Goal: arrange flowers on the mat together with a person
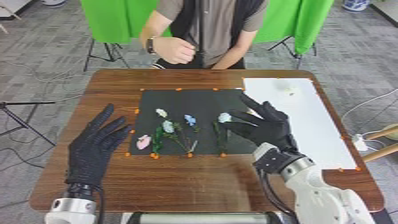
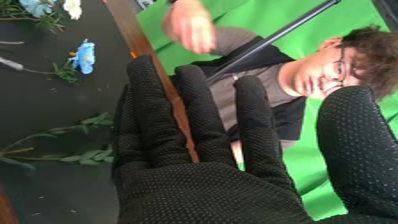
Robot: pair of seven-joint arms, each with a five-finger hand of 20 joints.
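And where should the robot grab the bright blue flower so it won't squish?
Probably by its bare stem, pinched from above, just below the little green leaves: it's thin and lies along the mat, and the blossom stays untouched.

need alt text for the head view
A robot's open right hand hovers over the right of a black mat with white, blue and pink flowers on a brown wooden table. Its open left hand is left of the mat; a white sheet lies on the right.
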